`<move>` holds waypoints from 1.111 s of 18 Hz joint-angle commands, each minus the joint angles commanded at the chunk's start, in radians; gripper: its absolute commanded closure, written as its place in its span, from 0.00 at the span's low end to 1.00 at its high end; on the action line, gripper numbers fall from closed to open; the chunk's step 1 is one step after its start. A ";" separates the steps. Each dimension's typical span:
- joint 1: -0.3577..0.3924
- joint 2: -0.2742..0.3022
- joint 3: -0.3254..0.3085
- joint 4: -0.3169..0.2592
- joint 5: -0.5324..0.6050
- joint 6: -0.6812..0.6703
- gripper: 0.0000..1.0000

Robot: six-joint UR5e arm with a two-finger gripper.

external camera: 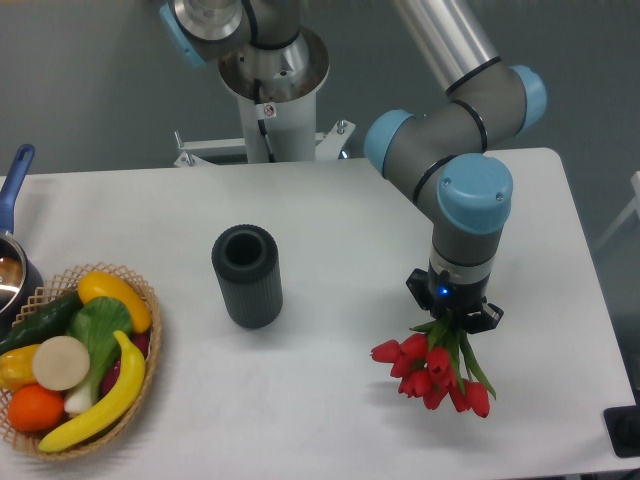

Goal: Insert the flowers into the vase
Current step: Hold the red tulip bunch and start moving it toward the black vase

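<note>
The vase [247, 275] is a dark grey ribbed cylinder with a thick round rim, standing upright left of the table's middle, its mouth open. The flowers [432, 372], a bunch of red tulips with green stems, hang at the front right of the table with buds pointing down and toward the camera. My gripper [455, 322] points downward directly over them and is shut on the green stems; its fingertips are mostly hidden by the gripper body and leaves. The bunch is well to the right of the vase, about two vase widths apart.
A wicker basket [150, 352] with bananas, an orange, a cucumber and other produce sits at the front left. A pot with a blue handle [14, 180] pokes in at the left edge. The robot's base column [270, 110] stands behind the table.
</note>
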State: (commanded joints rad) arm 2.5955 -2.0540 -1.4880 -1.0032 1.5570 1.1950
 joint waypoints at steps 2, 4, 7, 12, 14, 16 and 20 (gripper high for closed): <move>0.000 0.000 0.000 -0.002 0.000 0.000 1.00; 0.000 0.003 0.000 0.000 -0.008 0.000 1.00; -0.006 0.003 0.002 0.006 -0.049 -0.008 1.00; -0.028 0.005 0.005 0.012 -0.194 -0.028 1.00; -0.040 0.005 0.006 0.012 -0.250 -0.060 1.00; -0.049 0.005 0.006 0.012 -0.367 -0.107 1.00; -0.051 0.005 0.012 0.027 -0.612 -0.164 1.00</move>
State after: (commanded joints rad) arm 2.5449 -2.0494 -1.4757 -0.9757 0.9454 1.0309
